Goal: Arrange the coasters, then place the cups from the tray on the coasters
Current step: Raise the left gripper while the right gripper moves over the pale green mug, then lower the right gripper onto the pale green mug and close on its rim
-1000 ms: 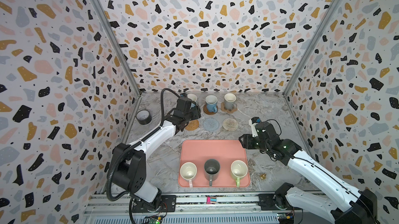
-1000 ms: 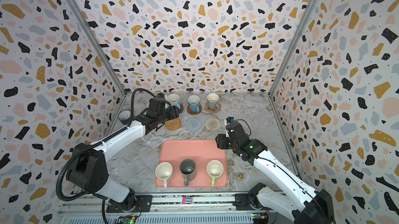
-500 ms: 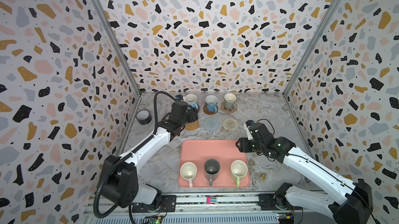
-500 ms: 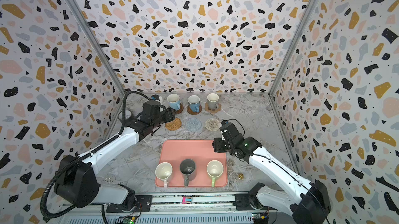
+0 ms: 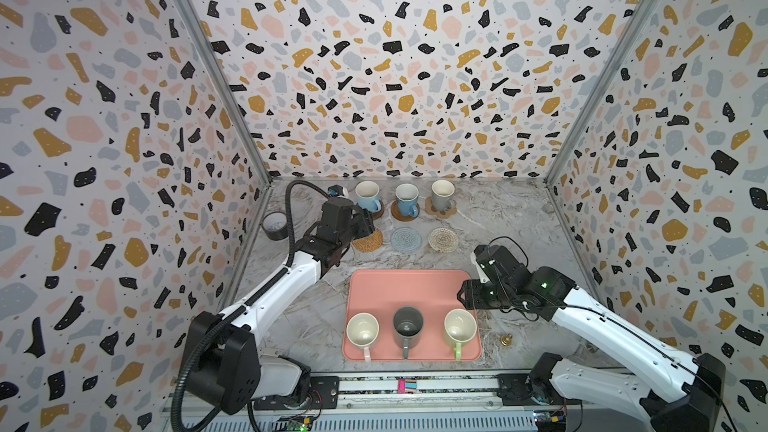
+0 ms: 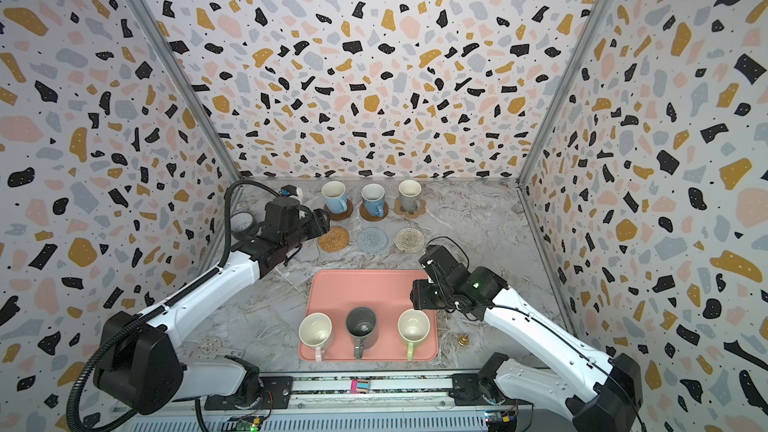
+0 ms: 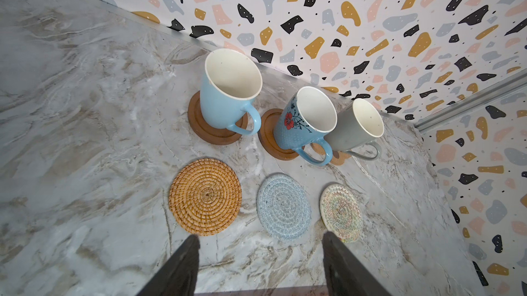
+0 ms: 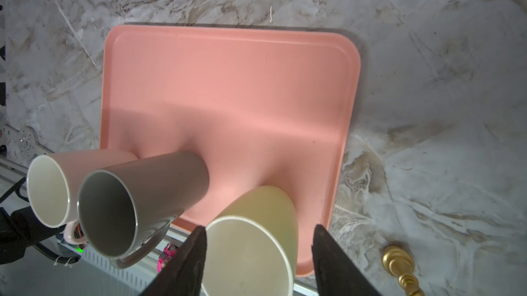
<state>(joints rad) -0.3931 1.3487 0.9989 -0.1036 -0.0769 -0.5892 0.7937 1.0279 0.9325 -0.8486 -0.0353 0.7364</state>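
Three cups stand at the back on coasters: light blue [image 5: 368, 196] and deeper blue [image 5: 406, 198] on brown discs, grey-beige [image 5: 442, 195] on a paw shape. In front lie bare rattan [image 7: 205, 196], pale blue [image 7: 283, 206] and cream [image 7: 340, 213] coasters. My left gripper [image 7: 261, 240] hangs open and empty over the table just before them. The pink tray [image 5: 411, 288] holds pale pink [image 5: 362, 332], dark grey [image 5: 407, 326] and light green [image 5: 459, 328] cups along its front. My right gripper [image 8: 258, 232] is open, its fingers either side of the green cup's rim in the right wrist view.
A dark grey tape roll [image 5: 275, 226] lies by the left wall. A small brass piece [image 5: 505, 340] stands on the table right of the tray. Patterned walls close the table on three sides, and a rail runs along the front.
My left gripper has drawn back from the light blue cup toward the rattan coaster. My right gripper has come forward and down over the tray's right side, above the green cup.
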